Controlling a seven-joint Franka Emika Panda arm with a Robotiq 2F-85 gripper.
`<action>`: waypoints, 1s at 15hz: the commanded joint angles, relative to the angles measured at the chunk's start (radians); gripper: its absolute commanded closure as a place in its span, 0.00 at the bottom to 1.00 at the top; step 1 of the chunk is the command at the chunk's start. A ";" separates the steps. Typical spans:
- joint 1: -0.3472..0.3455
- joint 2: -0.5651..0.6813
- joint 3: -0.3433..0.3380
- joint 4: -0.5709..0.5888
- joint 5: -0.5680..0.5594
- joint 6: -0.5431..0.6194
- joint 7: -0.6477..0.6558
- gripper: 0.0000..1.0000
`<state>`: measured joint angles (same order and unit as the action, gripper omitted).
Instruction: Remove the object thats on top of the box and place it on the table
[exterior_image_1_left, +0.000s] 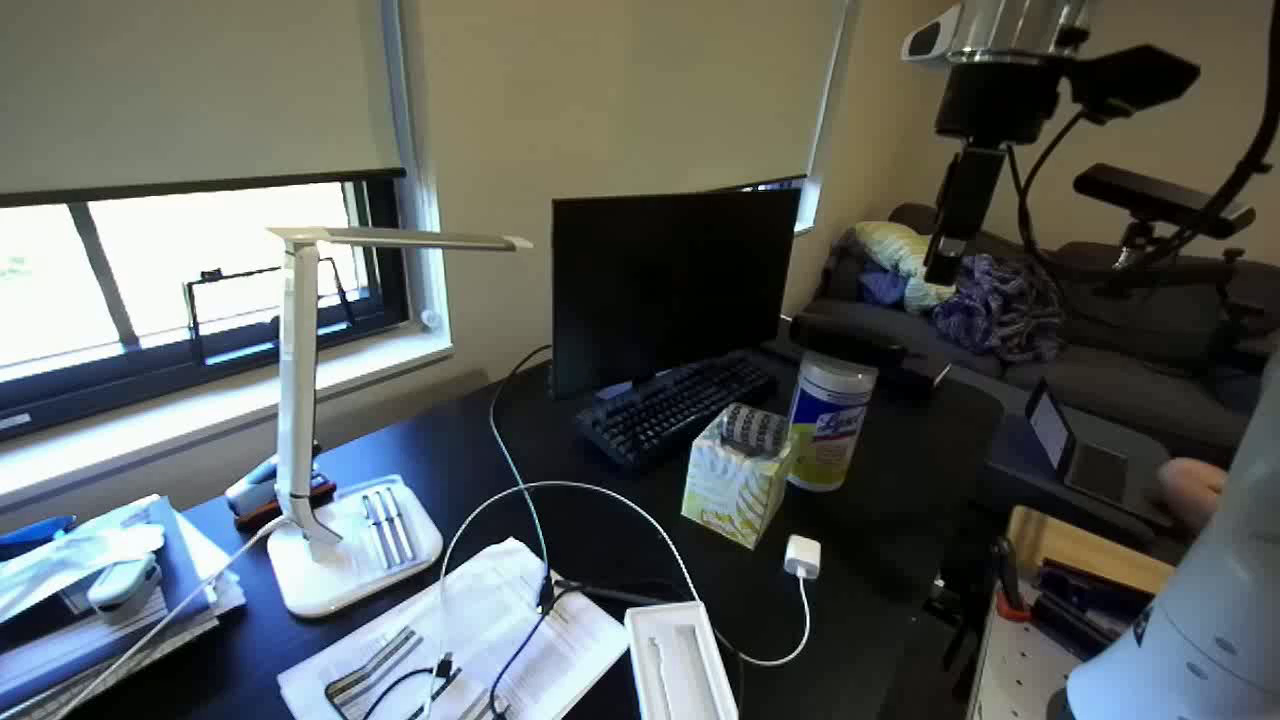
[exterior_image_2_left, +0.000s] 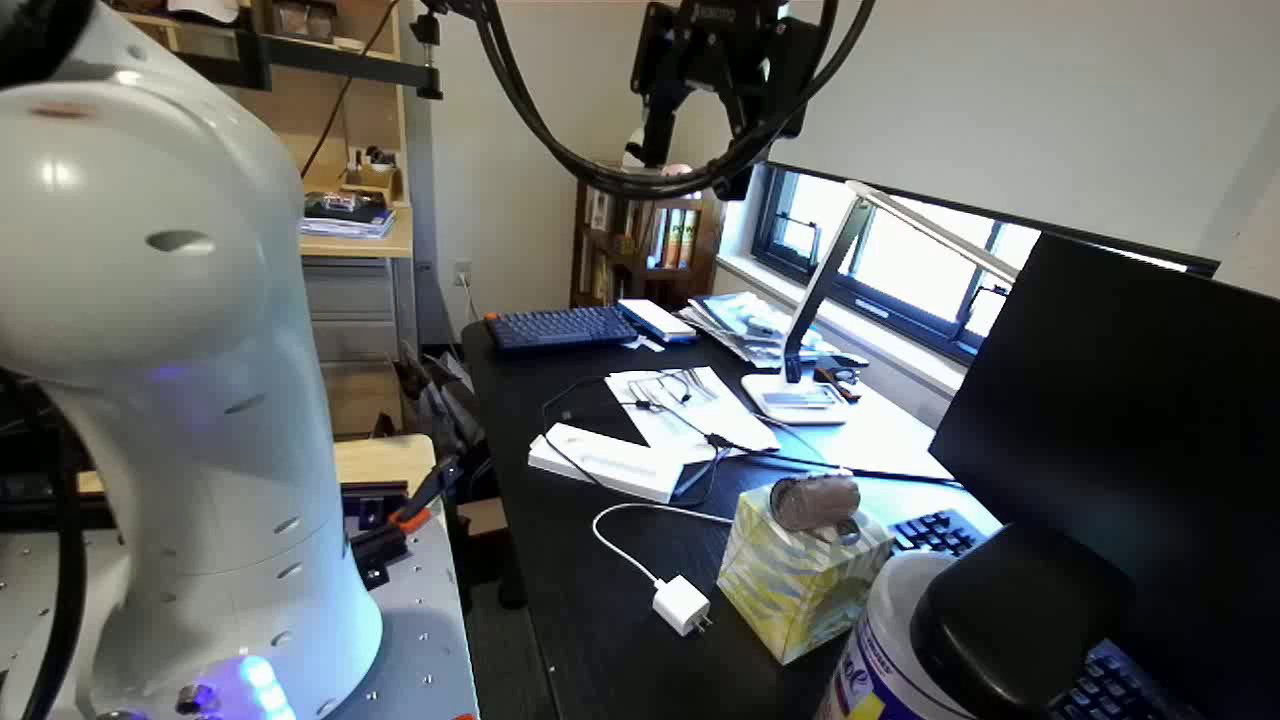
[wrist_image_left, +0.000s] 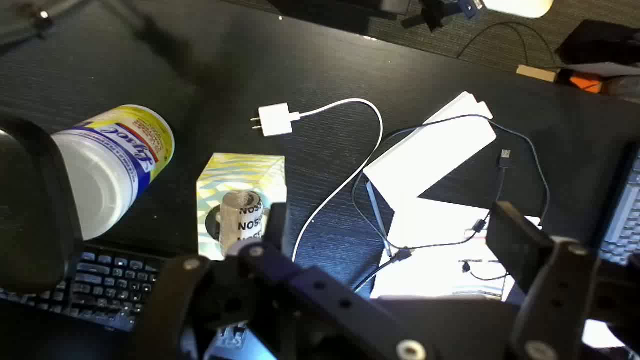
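The box is a cream-yellow patterned tissue box on the dark table; it also shows in an exterior view and in the wrist view. A short roll with dark printed letters lies on top of the box; the roll shows in both exterior views and in the wrist view. My gripper is high above the table, well apart from the box. In the wrist view the gripper is open with nothing between its fingers; its left finger partly overlaps the box's lower right corner.
A Lysol canister stands right beside the box, with a black rounded object by its top. A monitor and keyboard are behind. A white charger, cables, papers, an open white box and a lamp lie around.
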<state>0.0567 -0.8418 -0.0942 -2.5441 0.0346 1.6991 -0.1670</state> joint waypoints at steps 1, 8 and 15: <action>-0.010 0.002 0.008 0.002 0.006 -0.002 -0.006 0.00; -0.009 0.059 0.030 0.004 -0.015 0.040 0.004 0.00; -0.082 0.352 0.029 0.011 -0.090 0.263 0.085 0.00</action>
<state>0.0166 -0.6145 -0.0732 -2.5455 -0.0116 1.8842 -0.1112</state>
